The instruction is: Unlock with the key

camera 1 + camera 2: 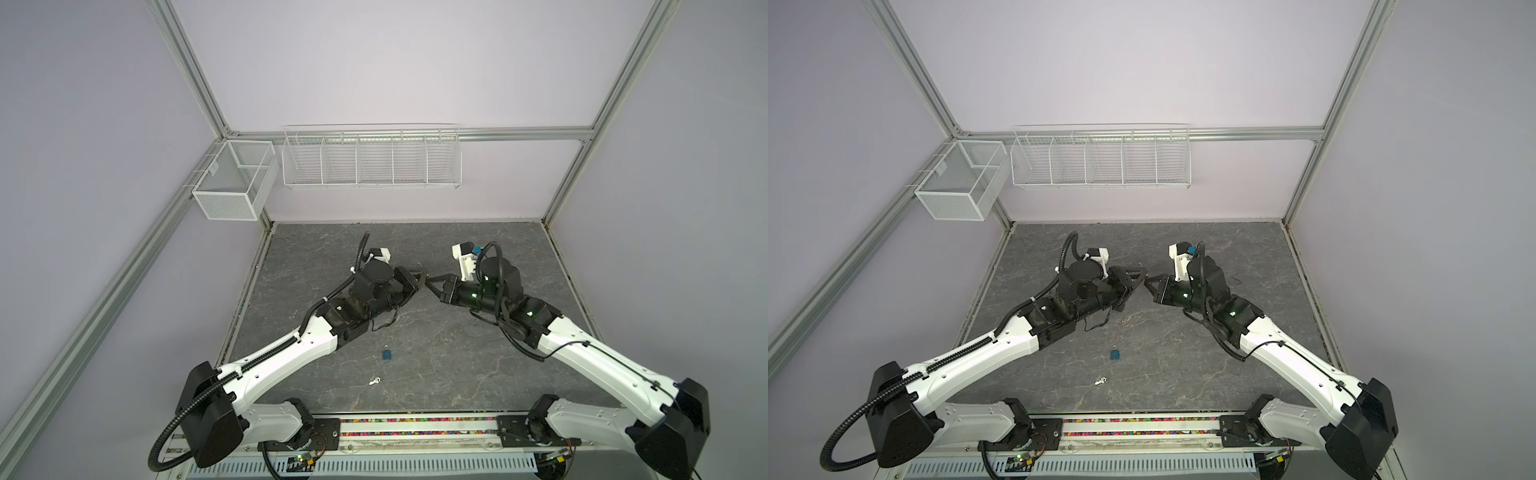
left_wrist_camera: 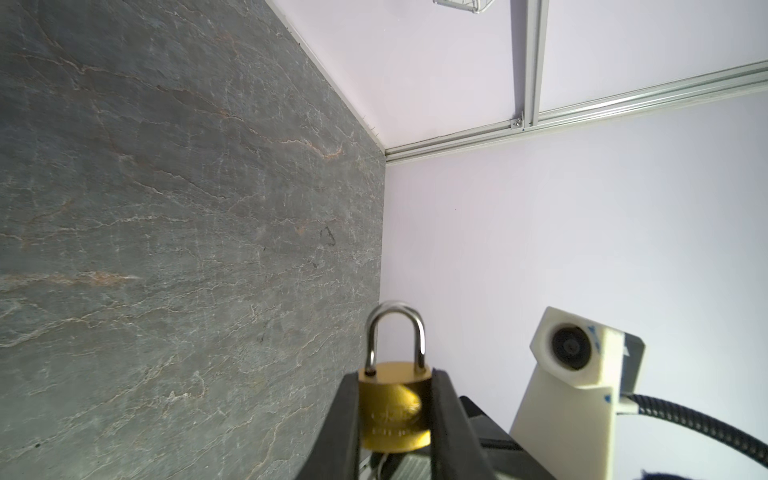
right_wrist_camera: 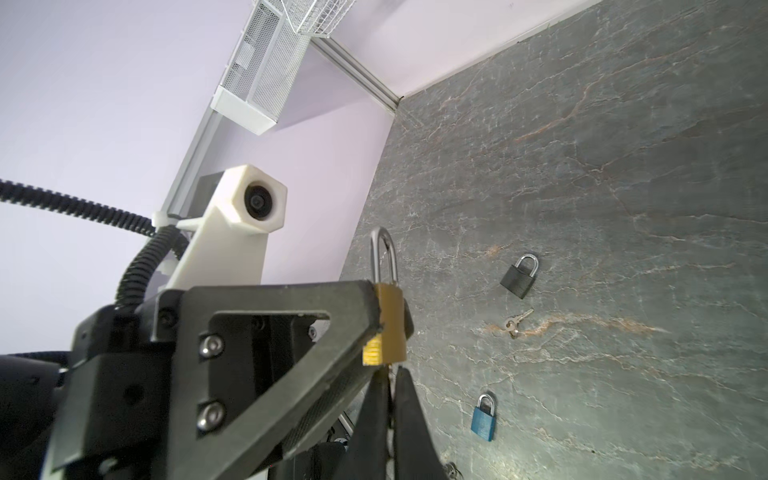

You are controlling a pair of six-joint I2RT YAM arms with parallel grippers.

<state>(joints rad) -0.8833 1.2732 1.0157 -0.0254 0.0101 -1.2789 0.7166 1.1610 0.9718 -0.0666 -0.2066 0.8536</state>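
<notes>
Spanning the floor of the cell, the grey veined table (image 1: 457,353) has both arms stretched over its middle, where the left gripper (image 1: 419,277) and the right gripper (image 1: 429,281) stand tip to tip. In both top views that spot is too small and dark to show what either one holds.

The left wrist view settles one side. The left fingers (image 2: 349,415) pinch a brass padlock (image 2: 392,411) by the two sides of its body, and their lower parts are cut off by the frame. The right fingers (image 3: 376,415) are pressed together, their tips just beside the padlock's keyhole end. Whether anything sits between them cannot be told, because the fingers themselves hide it.

The brass padlock lies crosswise to the left fingers. Its long axis runs from the right fingertips toward the back wall, shackle end first, and both shackle legs are seated in the body. Stamped lettering shows on its face but is too blurred to read.

A black padlock (image 3: 518,277) lies flat on the table, and I cannot find it in either top view. A blue padlock (image 3: 483,419) lies well apart from it, and a small silver key (image 3: 515,325) lies between the two. A bunch of keys (image 1: 375,380) lies near the blue padlock, too small to make out.
</notes>
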